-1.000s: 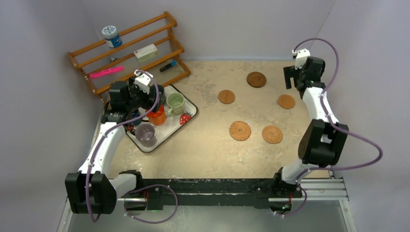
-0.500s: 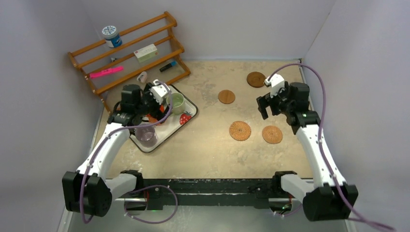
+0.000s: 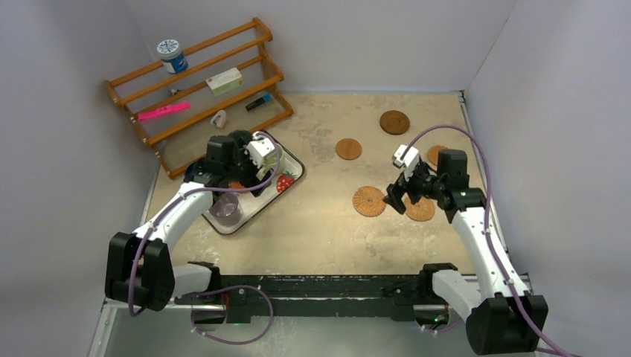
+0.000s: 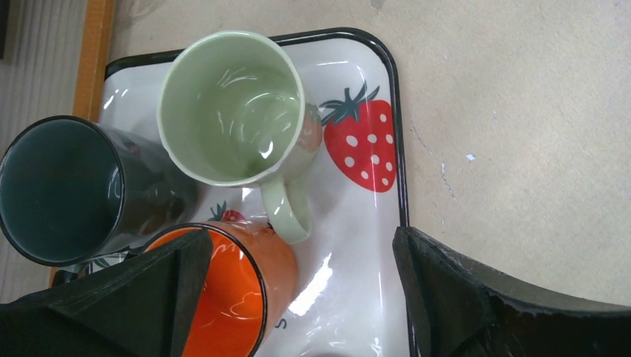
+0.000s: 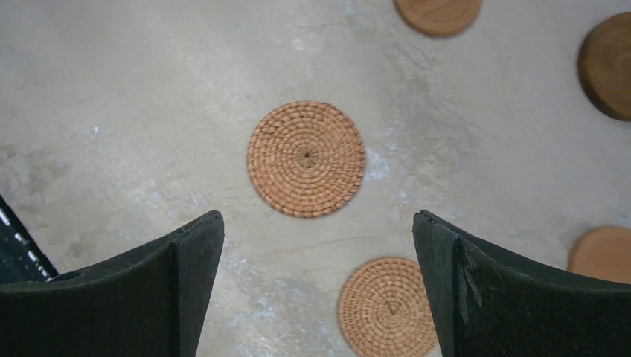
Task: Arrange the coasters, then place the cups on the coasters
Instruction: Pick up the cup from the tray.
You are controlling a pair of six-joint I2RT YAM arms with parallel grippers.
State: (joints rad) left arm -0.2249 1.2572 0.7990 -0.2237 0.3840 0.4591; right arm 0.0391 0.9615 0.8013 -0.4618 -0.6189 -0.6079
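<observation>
In the top view the five coasters lie scattered on the right half of the table [image 3: 312,230], not in any row: the woven coaster [image 3: 369,201] near the middle, a second woven coaster [image 3: 423,212] just beside it, the dark coaster [image 3: 394,122] at the back, and two smooth coasters [image 3: 348,149] between. The right gripper [image 3: 397,199] hangs between the two woven ones, its jaws wide apart and empty. The left gripper [image 3: 257,169], also spread wide and holding nothing, is over the strawberry tray [image 3: 223,227], where the purple cup [image 3: 225,208] stands at the near end. In the left wrist view the pale green cup [image 4: 231,108], the dark grey-green cup [image 4: 59,190] and the orange cup [image 4: 223,297] stand upright and close together. I judge that this arm should wait, or take the green cup with one finger inside its wall, because there is little room between the cups. In the right wrist view the woven coaster lies flat ahead of the fingertips [image 5: 186,253], not between them. The step in hand seems to be the arranging, so the gripper should advance until the disc is centred, descend gently to the table and close on its edges. Such a thin disc slips easily, and pushing it sideways may be safer than lifting.
</observation>
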